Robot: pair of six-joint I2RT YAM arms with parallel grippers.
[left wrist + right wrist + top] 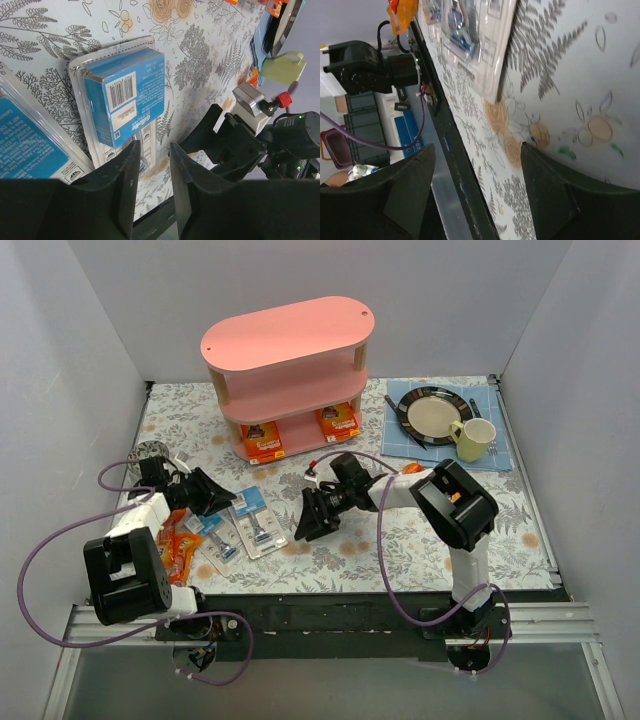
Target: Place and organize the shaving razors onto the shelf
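The pink three-tier shelf [290, 345] stands at the back centre. Two orange packages [265, 441] [338, 422] stand on its bottom board. Two clear white-blue blister packs [262, 534] [247, 502] [215, 537] lie on the table between the arms. Orange crinkly bags [174, 545] lie by the left arm. My left gripper [222, 498] [155, 145] hovers just short of one blister pack [125, 95], jaws slightly apart and empty. My right gripper [303, 524] [477, 165] is wide open and empty, low over the table to the right of a blister pack [480, 45].
A blue cloth [497, 455] at the back right holds a dark-rimmed plate [432, 415], a pale yellow mug [473, 438] and cutlery. A small metal object [152, 450] sits at the far left. The table's black front rail [452, 150] runs close by the right gripper.
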